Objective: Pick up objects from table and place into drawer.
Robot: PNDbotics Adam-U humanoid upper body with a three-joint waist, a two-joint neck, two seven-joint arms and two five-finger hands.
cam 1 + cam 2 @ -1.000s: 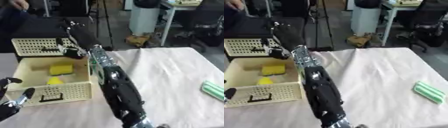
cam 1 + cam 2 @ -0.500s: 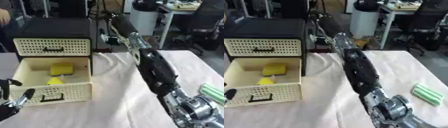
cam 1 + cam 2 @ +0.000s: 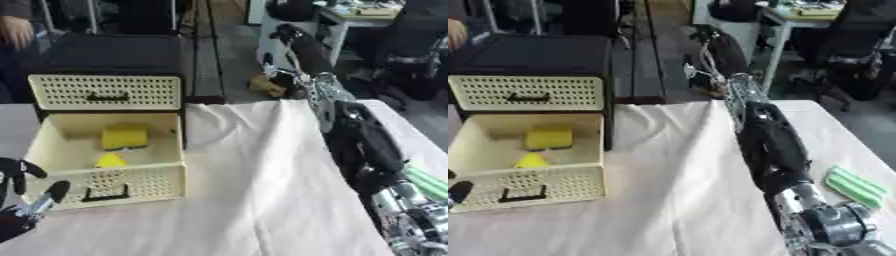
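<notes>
The right arm (image 3: 767, 145) has swung right of the drawer (image 3: 105, 150); left robot hand (image 3: 22, 200) rests open.

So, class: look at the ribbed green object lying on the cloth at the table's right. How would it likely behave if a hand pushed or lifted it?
The ribbed green object lies flat and low on the cream tablecloth, so it probably won't tip or roll. Its grooves may aid grip. A push could drag and wrinkle the cloth, which already shows folds. Whether it is stiff or soft cannot be told.
</notes>
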